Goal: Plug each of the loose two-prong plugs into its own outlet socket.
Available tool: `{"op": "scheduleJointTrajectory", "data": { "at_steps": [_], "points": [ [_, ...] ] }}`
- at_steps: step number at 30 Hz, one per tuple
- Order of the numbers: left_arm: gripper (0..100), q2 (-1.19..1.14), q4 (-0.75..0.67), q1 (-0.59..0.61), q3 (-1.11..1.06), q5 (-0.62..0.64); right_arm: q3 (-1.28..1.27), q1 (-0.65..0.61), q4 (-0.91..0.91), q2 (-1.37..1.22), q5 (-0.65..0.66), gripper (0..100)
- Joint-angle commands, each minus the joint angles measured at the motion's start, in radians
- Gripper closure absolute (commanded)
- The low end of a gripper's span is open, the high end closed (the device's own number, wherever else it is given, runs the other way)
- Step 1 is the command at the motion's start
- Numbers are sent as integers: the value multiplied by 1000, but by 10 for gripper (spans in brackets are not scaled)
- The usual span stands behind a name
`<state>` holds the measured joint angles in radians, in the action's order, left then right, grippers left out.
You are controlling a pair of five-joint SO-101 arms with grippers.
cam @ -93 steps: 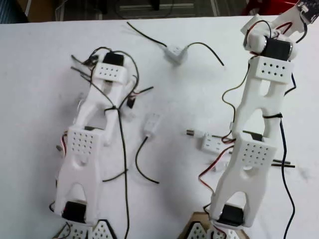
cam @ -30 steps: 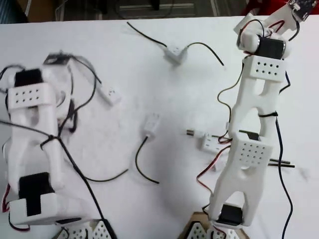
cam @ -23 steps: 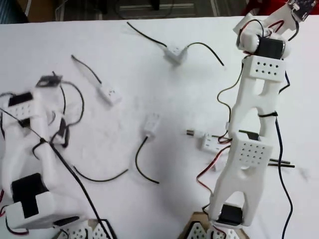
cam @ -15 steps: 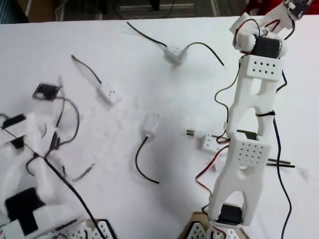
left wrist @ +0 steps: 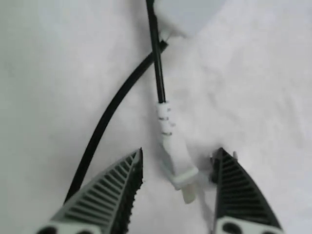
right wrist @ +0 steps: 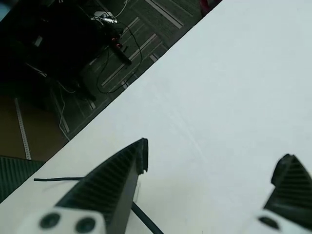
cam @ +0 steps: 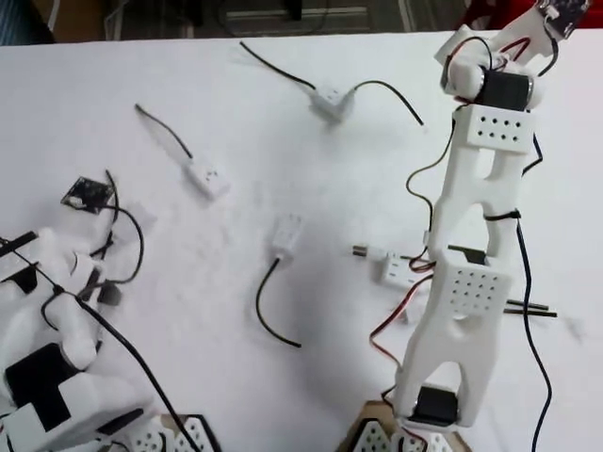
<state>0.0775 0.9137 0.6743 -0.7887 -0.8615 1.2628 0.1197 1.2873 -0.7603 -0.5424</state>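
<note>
Left gripper [left wrist: 179, 155] spread wide, straddling a white cable end [left wrist: 174, 163]; right gripper [right wrist: 215, 152] wide too, empty; risk — closing askew, flicking that end aside, or snagging the black cable [left wrist: 105, 126].

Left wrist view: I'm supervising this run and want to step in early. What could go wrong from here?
1. The left claw stands open astride a white plug; a second black wire runs beside one finger, so closing might pinch it too.
2. That plug lies slanted between the fingers, so a grip could twist it.
3. In the high view a white connector lies close against the right arm; a sweep might drag it.
</note>
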Motion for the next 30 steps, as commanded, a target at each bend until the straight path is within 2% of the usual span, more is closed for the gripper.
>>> {"op": "scheduleJointTrajectory", "data": {
  "at_steps": [1,15,20,26,30],
  "points": [
    [752,8,-34,2,-26,2,41,-7,2,22,9,608],
    [755,8,-249,2,-130,11,43,-41,16,38,11,608],
    [766,8,-249,-21,-133,17,43,-30,31,71,11,608],
    [906,8,-250,-62,-147,18,43,-35,36,81,11,608],
    [858,8,-255,-76,-144,18,43,-35,36,76,11,608]
  ]
}}
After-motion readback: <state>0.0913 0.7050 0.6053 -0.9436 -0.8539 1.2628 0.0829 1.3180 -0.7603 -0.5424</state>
